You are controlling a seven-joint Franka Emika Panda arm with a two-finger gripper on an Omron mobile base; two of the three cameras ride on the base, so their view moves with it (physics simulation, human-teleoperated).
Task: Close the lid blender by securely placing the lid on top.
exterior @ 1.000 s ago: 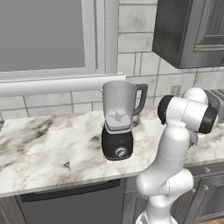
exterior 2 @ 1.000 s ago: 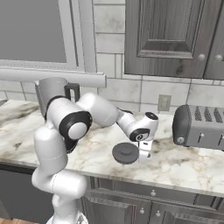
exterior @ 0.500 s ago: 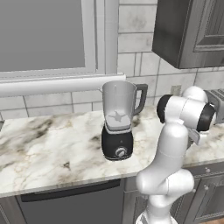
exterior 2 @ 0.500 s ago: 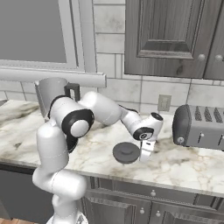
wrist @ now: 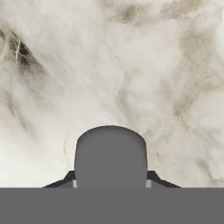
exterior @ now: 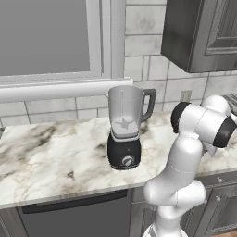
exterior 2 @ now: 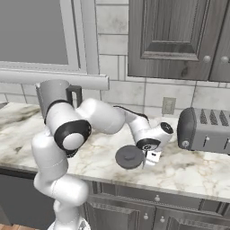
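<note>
The lid (exterior 2: 128, 157) is a flat dark grey disc, held just over the marble counter (exterior 2: 188, 168) near its front edge. My gripper (exterior 2: 147, 158) reaches it from the right side and is shut on its rim. In the hand view the lid (wrist: 110, 155) is a rounded grey shape wedged between the two dark fingertips (wrist: 70, 180), with marble beyond it. The blender (exterior: 124, 155) stands well to the left: a black base with a silver dial, a clear grey jar (exterior: 125, 109) with an uncovered rim and a dark side handle. From the right base view the jar (exterior 2: 51, 93) is half hidden behind my arm.
A grey boxy toaster (exterior 2: 206, 130) stands on the counter just right of the hand. Dark wall cabinets (exterior 2: 179, 36) hang above it, and a window sill (exterior: 60, 88) runs behind the blender. My own arm (exterior 2: 103, 117) stretches between blender and lid.
The hand has shifted slightly and turned at the wrist, still with the lid in it. The blender and toaster have not moved.
</note>
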